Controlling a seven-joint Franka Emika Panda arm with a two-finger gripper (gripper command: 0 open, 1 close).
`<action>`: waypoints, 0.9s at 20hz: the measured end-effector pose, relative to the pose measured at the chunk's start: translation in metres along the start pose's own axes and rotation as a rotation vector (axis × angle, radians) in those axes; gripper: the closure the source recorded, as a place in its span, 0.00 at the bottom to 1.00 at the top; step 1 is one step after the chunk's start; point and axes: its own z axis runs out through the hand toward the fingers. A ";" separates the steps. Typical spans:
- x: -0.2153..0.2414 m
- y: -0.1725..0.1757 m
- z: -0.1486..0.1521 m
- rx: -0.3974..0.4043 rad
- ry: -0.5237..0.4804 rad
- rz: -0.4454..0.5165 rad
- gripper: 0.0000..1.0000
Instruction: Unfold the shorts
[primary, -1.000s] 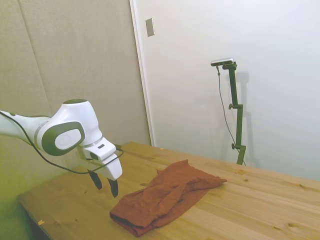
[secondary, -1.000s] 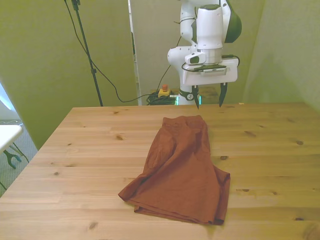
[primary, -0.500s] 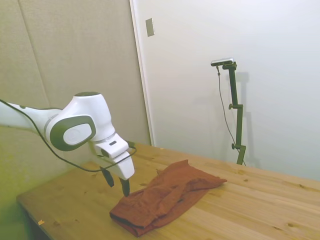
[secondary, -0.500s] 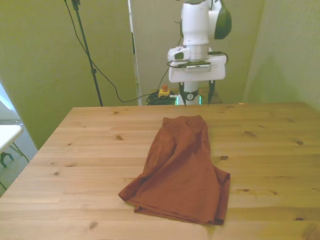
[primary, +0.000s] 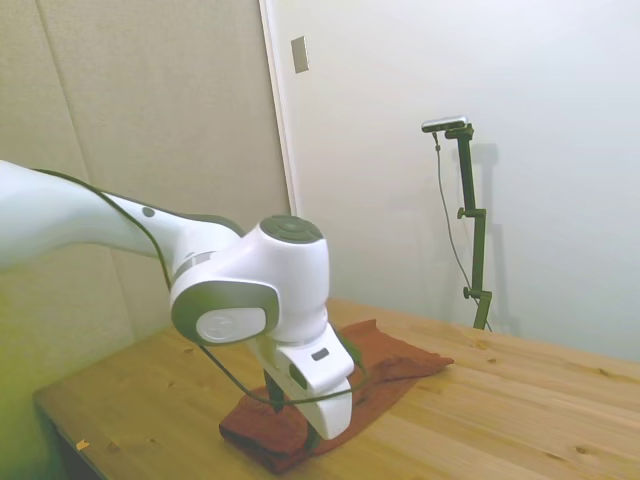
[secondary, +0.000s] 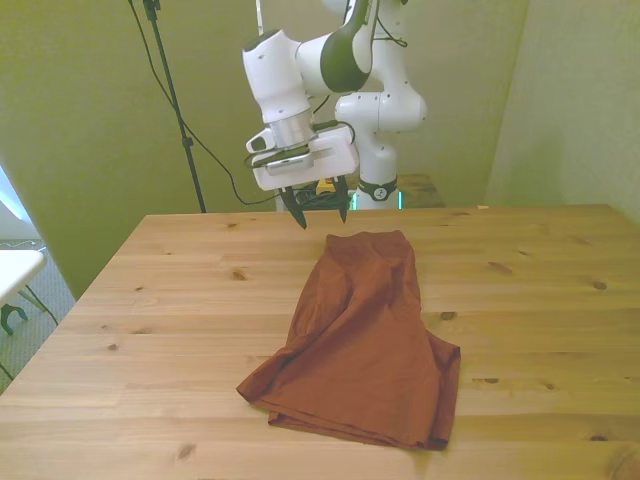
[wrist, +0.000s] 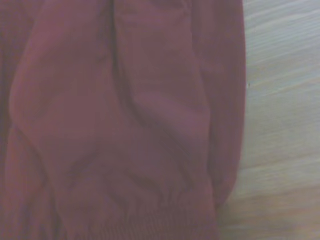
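While the white arm's two-finger gripper (secondary: 319, 212) hung tilted above the table, its dark fingers (secondary: 297, 213) stood spread wide apart with nothing between them. Just below and ahead of those fingertips lay the rust-red, wrinkled fabric shorts (secondary: 365, 335), folded over on themselves on the pale wooden plank table (secondary: 160, 330). Their narrow end sat nearest the gripper, slightly toward the front view's right of it, and the wider folded end spread out well beyond it. No contact showed: fingertips and cloth were apart in the front view. From the side view the white wrist housing partly covered the fingers, and the shorts (primary: 395, 365) ran out from behind it. Up close, the wrist view filled with blurred red cloth (wrist: 125, 125), soft creases running along it, a gathered band at one edge, and bare wood (wrist: 280, 125) beside it.
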 end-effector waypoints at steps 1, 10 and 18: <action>0.005 0.000 0.003 0.008 -0.028 -0.002 0.00; 0.020 -0.010 0.037 0.041 -0.179 -0.067 1.00; 0.018 -0.015 0.045 0.044 -0.237 -0.117 1.00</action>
